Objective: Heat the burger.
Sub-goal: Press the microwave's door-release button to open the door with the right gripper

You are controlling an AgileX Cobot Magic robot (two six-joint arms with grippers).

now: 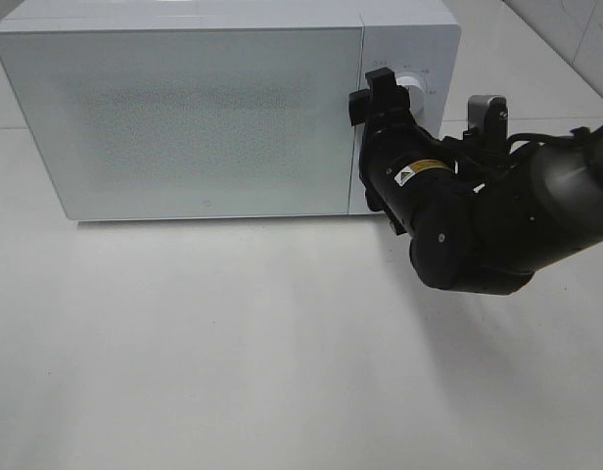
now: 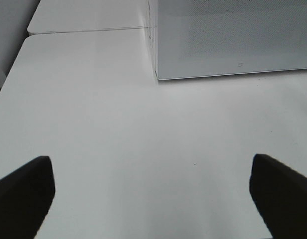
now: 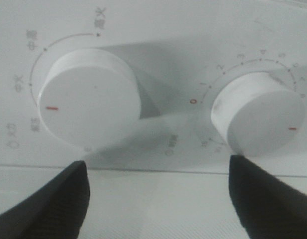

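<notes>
Microwave (image 1: 184, 117) sits on the white counter (image 1: 233, 343), door shut (frosted front, inside not visible). The burger shows in no view, so its place cannot be told. The right tool (image 3: 157, 167) is at the control panel, jaws wide and holding nothing. It faces the numbered dial (image 3: 258, 117) and the second dial (image 3: 91, 97), fingertips clear of both. The left tool (image 2: 151, 164) is wide open over bare counter near the microwave's corner.
</notes>
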